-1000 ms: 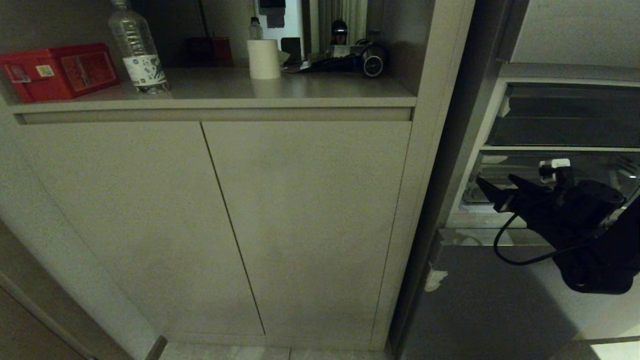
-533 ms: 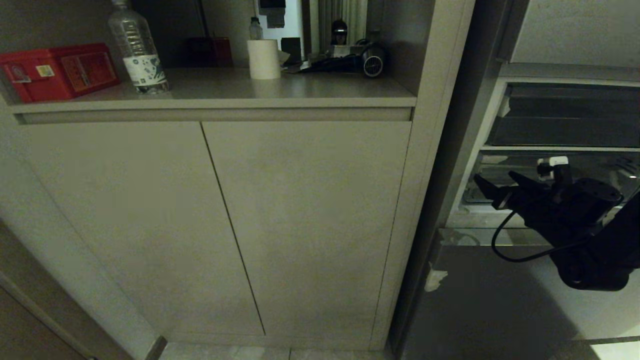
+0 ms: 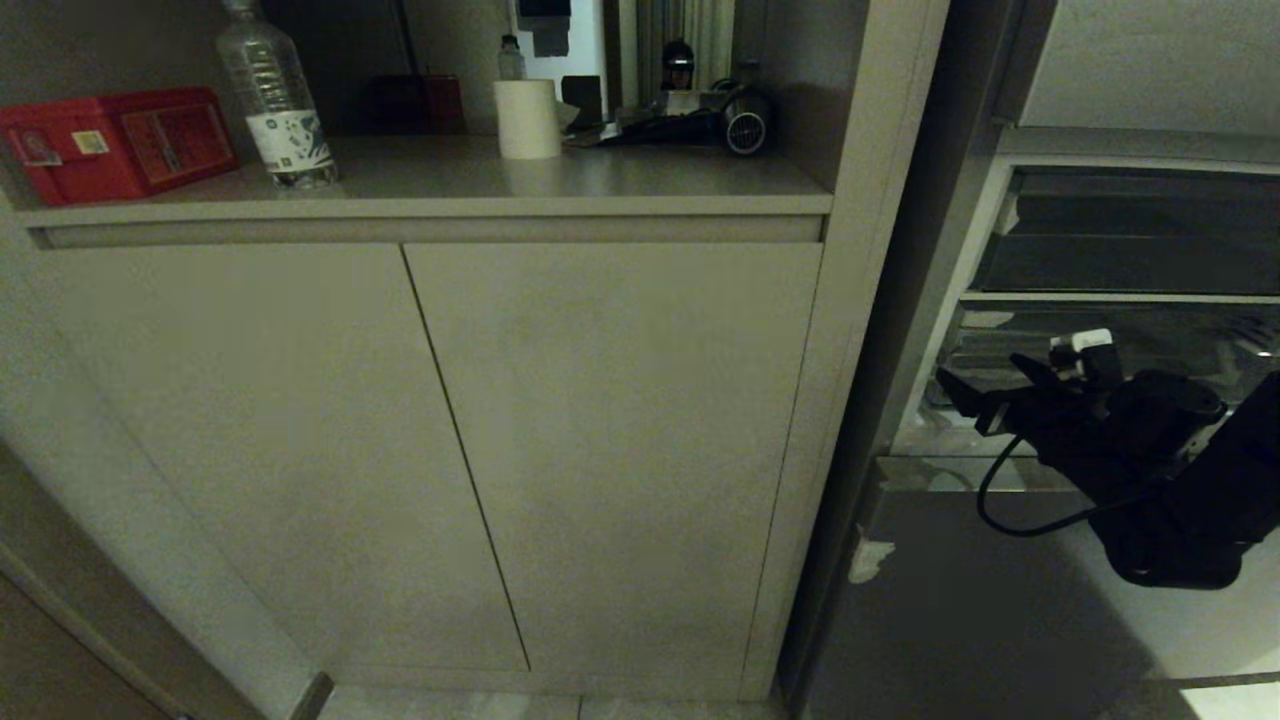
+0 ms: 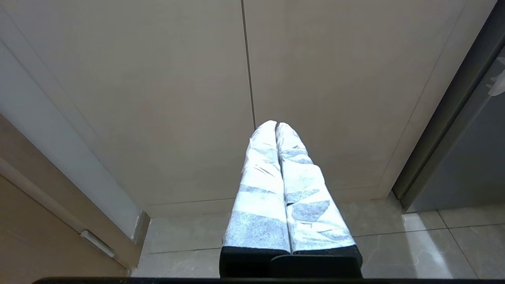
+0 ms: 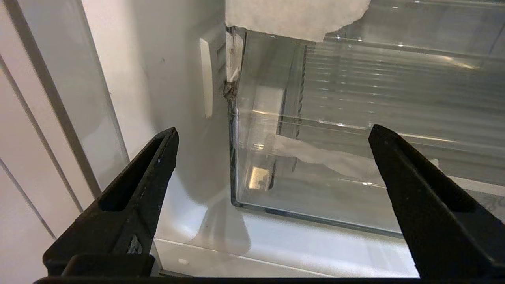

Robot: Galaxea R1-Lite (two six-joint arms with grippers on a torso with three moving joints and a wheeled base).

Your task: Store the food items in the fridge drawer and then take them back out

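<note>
The fridge drawer (image 5: 315, 189) is clear plastic with a ribbed floor and a white tape scrap (image 5: 335, 159); it sits in the open fridge at the right (image 3: 985, 335). My right gripper (image 3: 985, 390) hovers just in front of the drawer's left front corner. In the right wrist view the right gripper (image 5: 273, 130) is open wide, with nothing between its black fingers (image 5: 150, 173). The food items are out of view. My left gripper (image 4: 276, 125) hangs parked low before the cabinet doors, with its wrapped fingers shut together on nothing.
A darker smoky drawer (image 3: 1130, 230) sits above the clear one. The fridge's white inner wall (image 5: 165, 79) is close to the gripper's left. On the cabinet shelf (image 3: 560, 180) stand a red box (image 3: 115, 140), a water bottle (image 3: 275, 100) and a paper roll (image 3: 527, 118).
My right gripper has shifted a little left and lower in front of the drawer. The left arm and the shelf items have not moved.
</note>
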